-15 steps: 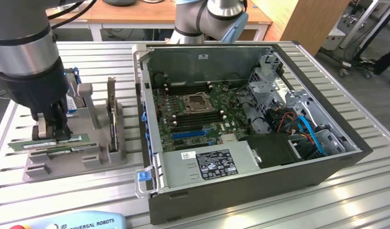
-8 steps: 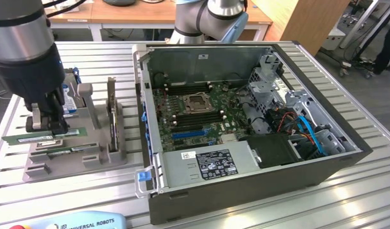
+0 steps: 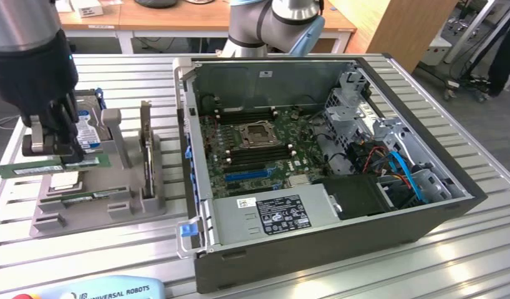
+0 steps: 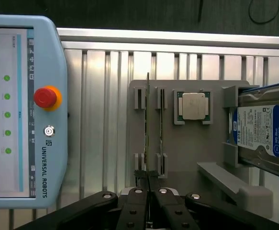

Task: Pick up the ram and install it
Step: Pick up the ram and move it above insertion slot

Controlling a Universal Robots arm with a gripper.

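My gripper (image 3: 60, 156) hangs over the grey fixture (image 3: 113, 215) at the exterior view's left, shut on the ram (image 3: 26, 168), a long green stick held level just above the fixture. From the wrist I see the ram (image 4: 148, 129) edge-on, running away from my gripper (image 4: 149, 194) over the fixture's slots (image 4: 187, 158). A second green stick (image 4: 161, 127) stands in the neighbouring slot (image 3: 93, 195). The open computer case (image 3: 454, 205) lies at the exterior view's right, its motherboard (image 3: 255, 156) facing up with long dark memory slots (image 3: 247, 115) beside the processor socket (image 3: 259, 132).
A blue-labelled hard drive (image 3: 88, 121) (image 4: 261, 129) and a square silver processor chip (image 4: 193, 105) also rest on the fixture. A teach pendant (image 4: 24, 110) (image 3: 97, 289) lies on the slatted aluminium table (image 3: 479, 249). Cables and a drive cage (image 3: 359, 106) crowd the case.
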